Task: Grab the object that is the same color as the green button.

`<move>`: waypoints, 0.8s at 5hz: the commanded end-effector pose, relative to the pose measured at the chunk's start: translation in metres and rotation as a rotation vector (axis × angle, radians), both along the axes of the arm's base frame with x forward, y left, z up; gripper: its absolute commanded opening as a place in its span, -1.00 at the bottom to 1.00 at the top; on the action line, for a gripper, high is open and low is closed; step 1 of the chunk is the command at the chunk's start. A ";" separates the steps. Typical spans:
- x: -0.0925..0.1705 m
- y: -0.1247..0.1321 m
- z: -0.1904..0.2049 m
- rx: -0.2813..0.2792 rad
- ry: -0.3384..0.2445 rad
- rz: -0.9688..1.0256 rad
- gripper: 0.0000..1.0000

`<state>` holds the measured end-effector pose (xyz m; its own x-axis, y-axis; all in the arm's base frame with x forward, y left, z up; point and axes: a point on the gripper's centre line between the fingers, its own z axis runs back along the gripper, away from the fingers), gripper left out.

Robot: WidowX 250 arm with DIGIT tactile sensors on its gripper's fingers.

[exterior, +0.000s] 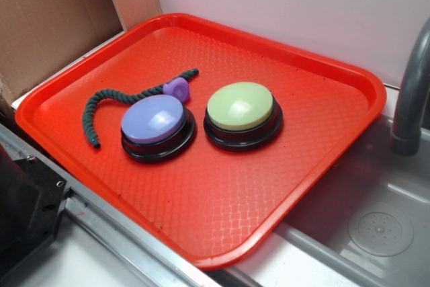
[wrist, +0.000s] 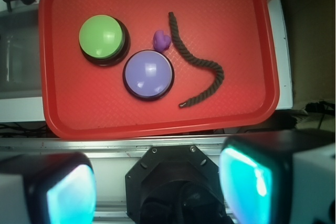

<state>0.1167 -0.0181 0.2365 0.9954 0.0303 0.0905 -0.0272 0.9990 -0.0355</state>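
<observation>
A dark green twisted rope cord [exterior: 111, 100] [wrist: 198, 65] lies curved on the red tray [exterior: 222, 206] [wrist: 105, 119], with a purple knob [exterior: 177, 89] [wrist: 161, 40] beside its far end. The pale green dome button [exterior: 240, 107] [wrist: 101, 36] stands on a black base near the tray's middle, next to a purple-blue dome button [exterior: 154, 120] [wrist: 148, 72]. In the wrist view my gripper [wrist: 157, 182] hangs high above the near side of the tray, open, with nothing between its fingers. The gripper does not show in the exterior view.
A metal rail [wrist: 157, 142] runs along the tray's near edge, above the black robot base [wrist: 170, 184] [exterior: 27, 216]. A grey sink [exterior: 383, 226] with a faucet pipe [exterior: 413, 92] lies to the right. Cardboard [exterior: 47, 18] stands at the back left.
</observation>
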 end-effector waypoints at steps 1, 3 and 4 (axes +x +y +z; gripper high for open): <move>0.000 0.000 0.000 0.000 0.000 0.000 1.00; 0.020 0.035 -0.034 -0.062 -0.044 0.377 1.00; 0.026 0.049 -0.053 -0.087 -0.037 0.486 1.00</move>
<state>0.1430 0.0289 0.1761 0.8580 0.5070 0.0820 -0.4950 0.8590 -0.1307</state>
